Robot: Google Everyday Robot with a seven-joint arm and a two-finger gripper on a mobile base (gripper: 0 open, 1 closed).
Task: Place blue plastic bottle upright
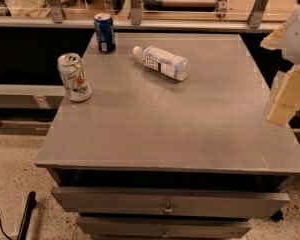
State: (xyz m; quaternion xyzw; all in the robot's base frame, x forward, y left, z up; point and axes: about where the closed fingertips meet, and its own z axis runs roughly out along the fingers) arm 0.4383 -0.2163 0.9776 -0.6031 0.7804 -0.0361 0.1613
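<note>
Drawers (pixel 167 204) are sitting under the counter (pixel 165 134), where the blue plastic bottle (pixel 161 62) is lying on its side toward the back. I am hovering my pincer (pixel 284 103) at the right edge and it is fully open.

Arm (pixel 299 29) at the right edge, pale end effector (pixel 281 109) below it, partly cropped, angled down-left
</note>
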